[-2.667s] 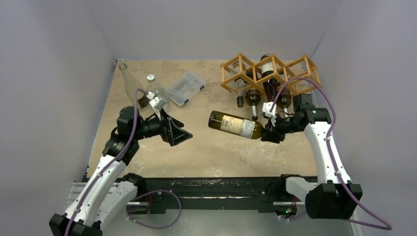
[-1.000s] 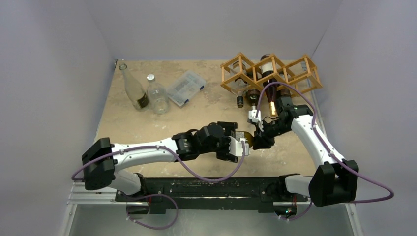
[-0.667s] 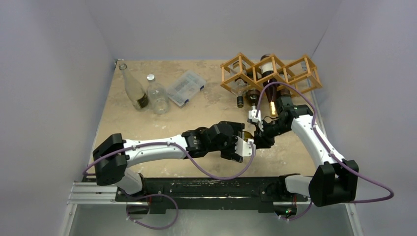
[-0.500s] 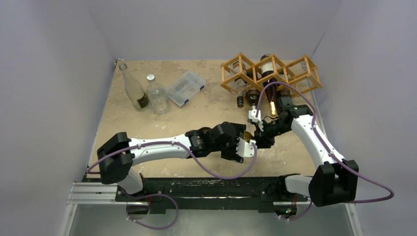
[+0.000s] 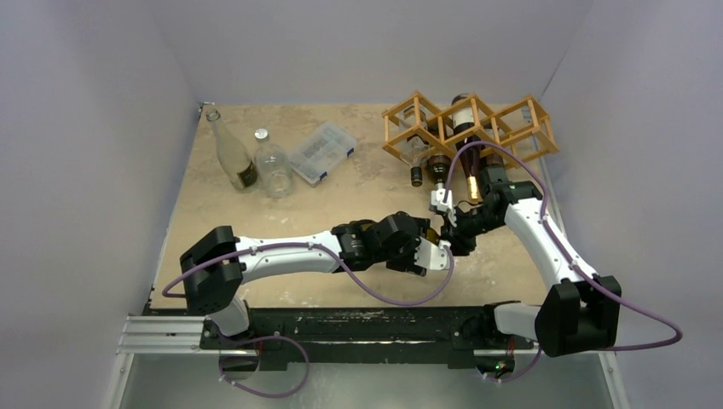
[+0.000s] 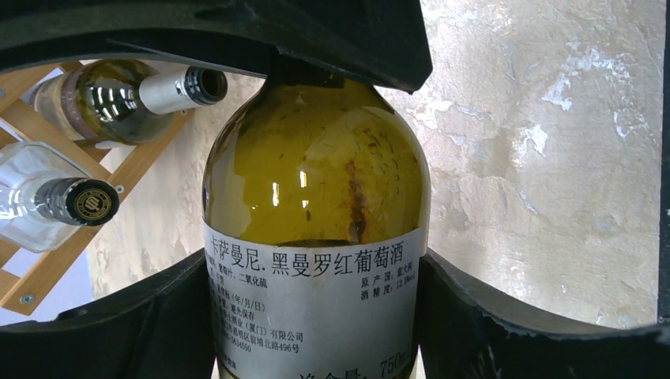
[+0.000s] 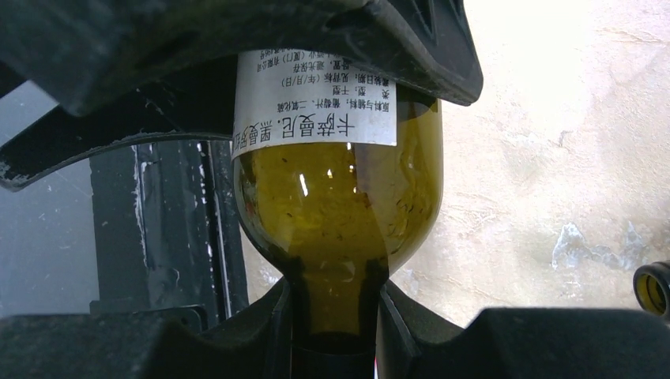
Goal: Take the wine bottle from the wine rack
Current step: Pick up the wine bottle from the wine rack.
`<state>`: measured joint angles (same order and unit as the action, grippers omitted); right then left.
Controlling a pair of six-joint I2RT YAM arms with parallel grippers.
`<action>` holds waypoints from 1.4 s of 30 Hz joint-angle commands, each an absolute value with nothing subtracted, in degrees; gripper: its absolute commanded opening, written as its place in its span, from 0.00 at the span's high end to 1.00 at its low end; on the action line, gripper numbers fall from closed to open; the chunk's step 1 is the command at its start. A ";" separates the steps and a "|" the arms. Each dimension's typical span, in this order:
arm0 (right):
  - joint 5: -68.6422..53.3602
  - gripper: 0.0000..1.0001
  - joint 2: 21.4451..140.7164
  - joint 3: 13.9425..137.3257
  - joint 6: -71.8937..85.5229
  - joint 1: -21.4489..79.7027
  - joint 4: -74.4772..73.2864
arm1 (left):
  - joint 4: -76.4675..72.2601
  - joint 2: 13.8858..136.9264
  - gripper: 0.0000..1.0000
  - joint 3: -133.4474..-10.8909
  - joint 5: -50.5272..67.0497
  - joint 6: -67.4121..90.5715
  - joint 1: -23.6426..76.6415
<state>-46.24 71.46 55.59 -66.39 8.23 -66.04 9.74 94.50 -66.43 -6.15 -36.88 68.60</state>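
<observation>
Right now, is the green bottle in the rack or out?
Out: the right gripper grips the bottle by its neck, apart from the rack.

Bottle (image 7: 336,205) neck sits pinched between my black fingers (image 7: 237,339), my gripper (image 7: 332,308) closed on it. Glass is olive green, shoulder widening away from me. White label (image 7: 316,110) with Chinese print, upside down. Left gripper (image 7: 261,110) lies across the label, one black finger over the top. Beige mottled table (image 7: 553,158) at right. Black rail (image 7: 158,229) at left. Another bottle mouth (image 7: 654,288) at right edge.
</observation>
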 commanded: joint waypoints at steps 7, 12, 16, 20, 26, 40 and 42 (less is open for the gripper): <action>-54.84 1.00 71.36 57.24 -67.24 8.60 -65.80 | 10.31 95.08 0.99 -69.74 -8.29 -34.47 68.70; -54.84 0.94 71.87 57.46 -66.89 8.57 -65.64 | 5.91 93.46 1.00 -67.19 -8.85 -31.65 68.64; -54.82 0.88 72.60 57.80 -66.57 8.64 -65.73 | 2.76 92.27 1.00 -64.79 -9.78 -29.67 68.64; -55.02 0.81 74.06 58.72 -66.36 8.78 -66.55 | -0.08 91.85 1.00 -62.41 -10.39 -28.77 68.56; -55.10 0.63 75.79 59.65 -66.56 9.15 -67.46 | -4.08 91.92 1.00 -60.30 -10.46 -27.12 67.87; -57.52 0.29 76.04 60.99 -64.55 9.27 -67.60 | -8.57 91.43 1.00 -56.37 -9.41 -25.28 66.97; -58.76 0.28 76.24 62.29 -64.71 9.18 -68.63 | -9.17 90.68 1.00 -55.56 -9.40 -24.63 66.95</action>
<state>-53.15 76.86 58.26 -64.99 9.02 -66.43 -1.65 94.37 -55.99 -8.19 -26.02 67.29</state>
